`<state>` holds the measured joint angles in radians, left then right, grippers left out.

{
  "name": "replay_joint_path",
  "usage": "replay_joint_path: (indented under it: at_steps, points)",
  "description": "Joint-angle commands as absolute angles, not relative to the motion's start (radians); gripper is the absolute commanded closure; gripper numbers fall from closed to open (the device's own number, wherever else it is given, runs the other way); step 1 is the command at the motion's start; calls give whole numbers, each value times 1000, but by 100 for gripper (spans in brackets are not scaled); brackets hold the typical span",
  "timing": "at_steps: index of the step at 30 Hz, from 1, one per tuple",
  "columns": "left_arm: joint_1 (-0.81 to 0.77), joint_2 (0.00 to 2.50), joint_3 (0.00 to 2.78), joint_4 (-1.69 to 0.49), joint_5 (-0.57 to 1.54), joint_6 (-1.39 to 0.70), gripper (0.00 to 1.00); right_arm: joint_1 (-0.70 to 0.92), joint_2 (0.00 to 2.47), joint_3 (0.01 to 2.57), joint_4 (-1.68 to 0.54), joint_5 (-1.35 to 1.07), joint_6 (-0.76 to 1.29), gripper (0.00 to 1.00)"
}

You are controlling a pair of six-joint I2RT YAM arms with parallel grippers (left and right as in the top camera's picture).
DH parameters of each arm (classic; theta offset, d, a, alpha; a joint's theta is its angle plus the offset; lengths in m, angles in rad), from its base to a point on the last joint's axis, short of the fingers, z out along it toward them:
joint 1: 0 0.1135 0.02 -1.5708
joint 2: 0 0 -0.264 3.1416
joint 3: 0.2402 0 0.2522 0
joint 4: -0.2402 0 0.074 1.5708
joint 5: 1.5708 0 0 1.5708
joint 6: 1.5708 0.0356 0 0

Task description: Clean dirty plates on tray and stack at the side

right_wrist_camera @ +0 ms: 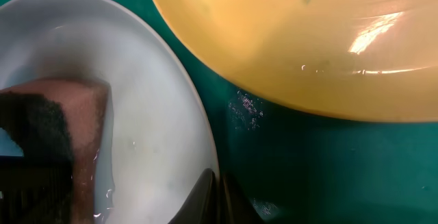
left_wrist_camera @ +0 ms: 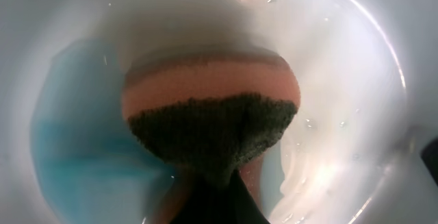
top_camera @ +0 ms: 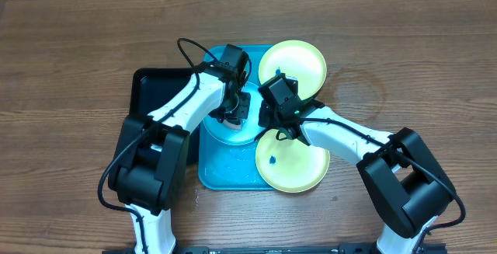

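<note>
The turquoise tray [top_camera: 225,172] lies mid-table with three plates on it. On its left part sits a light cyan plate [top_camera: 229,136]. My left gripper [top_camera: 233,113] is shut on an orange sponge [left_wrist_camera: 212,107] and presses its orange face onto this plate [left_wrist_camera: 342,80]. My right gripper [top_camera: 266,116] is shut on the plate's right rim [right_wrist_camera: 209,162], one finger on each side. One yellow-green plate [top_camera: 293,64] overhangs the tray's far right edge. Another [top_camera: 293,161], with small blue specks, overhangs the near right edge.
A smaller black tray [top_camera: 155,91] lies beside the turquoise tray on the left, partly under my left arm. Bare wooden table [top_camera: 419,67] surrounds both trays. A yellow-green plate [right_wrist_camera: 308,39] hangs over the tray floor [right_wrist_camera: 328,169] close to my right gripper [right_wrist_camera: 217,186].
</note>
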<state>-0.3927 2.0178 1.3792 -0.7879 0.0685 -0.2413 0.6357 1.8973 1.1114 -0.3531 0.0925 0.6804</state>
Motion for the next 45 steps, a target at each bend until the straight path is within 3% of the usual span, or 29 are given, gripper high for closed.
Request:
replay_joint_path:
  at_steps: [1,12,15,19,27,37,45]
  points:
    - [-383,2047,1373,-790,265,-224,96,639,1909,1113,-352,91,677,96]
    - [-310,2045,1625,-950,414,-178,96,639,1909,1113,-352,91,677,96]
    - [-301,2045,1635,-971,358,-176,96,639,1909,1113,-352,91,677,96]
    - [-302,2046,1628,-1032,85,-213,96,639,1909,1113,-352,91,677,96]
    - [-302,2046,1527,-982,51,-248,96,639,1909,1113,-350,91,677,96]
    - [-302,2047,1338,-825,151,-288,96,639,1909,1113,-350,91,677,96]
    - [-290,2047,1409,-828,541,-179,96,639,1909,1113,-349,88,677,96]
